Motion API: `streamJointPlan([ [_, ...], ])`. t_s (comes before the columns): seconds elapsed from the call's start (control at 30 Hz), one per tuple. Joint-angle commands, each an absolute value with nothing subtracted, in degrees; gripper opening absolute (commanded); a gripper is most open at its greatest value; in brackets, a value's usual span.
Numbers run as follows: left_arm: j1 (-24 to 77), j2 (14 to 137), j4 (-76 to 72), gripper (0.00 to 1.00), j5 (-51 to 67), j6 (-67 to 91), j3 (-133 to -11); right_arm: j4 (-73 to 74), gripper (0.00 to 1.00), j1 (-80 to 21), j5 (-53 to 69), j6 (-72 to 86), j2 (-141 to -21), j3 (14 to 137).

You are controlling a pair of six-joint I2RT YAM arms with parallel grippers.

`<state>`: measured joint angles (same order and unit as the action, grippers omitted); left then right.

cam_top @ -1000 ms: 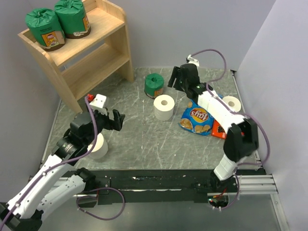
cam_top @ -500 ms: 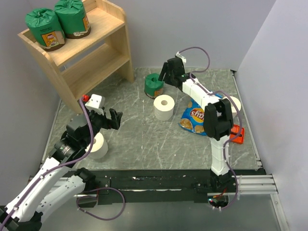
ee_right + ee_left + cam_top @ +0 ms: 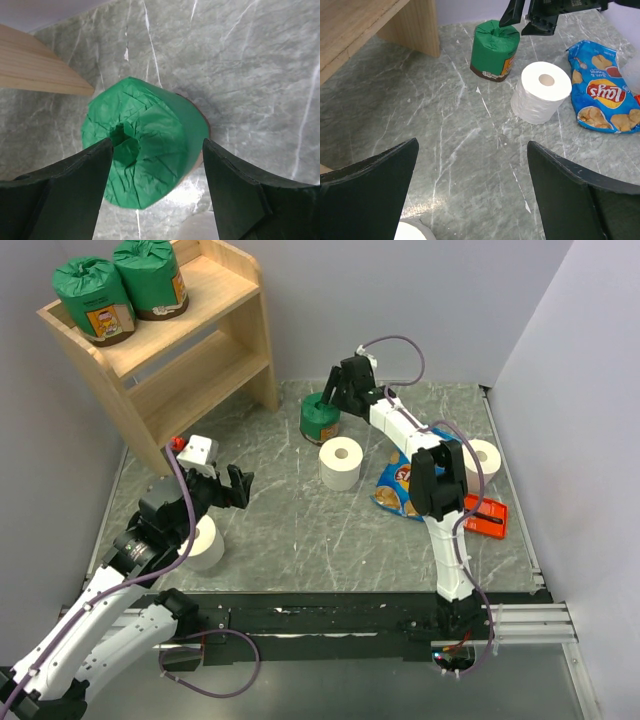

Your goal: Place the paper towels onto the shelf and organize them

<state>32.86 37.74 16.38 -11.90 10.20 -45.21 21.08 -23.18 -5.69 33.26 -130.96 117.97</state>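
Two green-wrapped paper towels (image 3: pixel 93 295) (image 3: pixel 152 275) stand on the top tier of the wooden shelf (image 3: pixel 215 345). A third green roll (image 3: pixel 320 422) (image 3: pixel 145 160) (image 3: pixel 495 47) stands on the table, with my right gripper (image 3: pixel 334 398) (image 3: pixel 157 145) open just above it, one finger on either side. Bare white rolls (image 3: pixel 206 543) stand at mid-table (image 3: pixel 341 463) (image 3: pixel 541 92), at the right (image 3: pixel 484 455), and by my left arm (image 3: pixel 412 232). My left gripper (image 3: pixel 243 487) (image 3: pixel 472 145) hangs open over bare table, holding nothing.
A blue snack bag (image 3: pixel 402 487) (image 3: pixel 602 95) lies right of the middle white roll, under the right arm. A flat red packet (image 3: pixel 487 518) lies near the right edge. The shelf's lower tier (image 3: pixel 190 375) holds nothing. Walls close in the back and both sides.
My right arm swung left from over the snack bag to above the green roll on the table, and its jaws stayed open. The left arm barely moved.
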Motion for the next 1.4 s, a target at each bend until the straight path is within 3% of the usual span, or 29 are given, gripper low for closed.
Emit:
streamJointPlan([
  [0.0,32.8,37.8,14.2,0.96,-12.6,10.7,-45.7,22.3,0.80,-22.8,-4.8,33.0,-134.1,122.5],
  [0.27,32.7,38.1,14.2,0.96,-12.8,10.6,-45.7,23.2,0.77,-22.9,-6.2,33.1,-135.7,123.0],
  [0.57,32.4,38.1,14.2,0.96,-13.5,10.7,-45.6,22.8,0.58,-23.2,-4.3,33.0,-136.1,123.1],
  [0.87,32.3,38.1,14.2,0.96,-15.6,10.5,-45.5,22.0,0.49,-26.2,-0.6,30.6,-134.0,124.5],
  [1.37,30.8,36.8,13.7,0.96,-17.8,10.8,-45.2,22.3,0.46,-40.2,-1.0,25.2,-120.2,109.1],
])
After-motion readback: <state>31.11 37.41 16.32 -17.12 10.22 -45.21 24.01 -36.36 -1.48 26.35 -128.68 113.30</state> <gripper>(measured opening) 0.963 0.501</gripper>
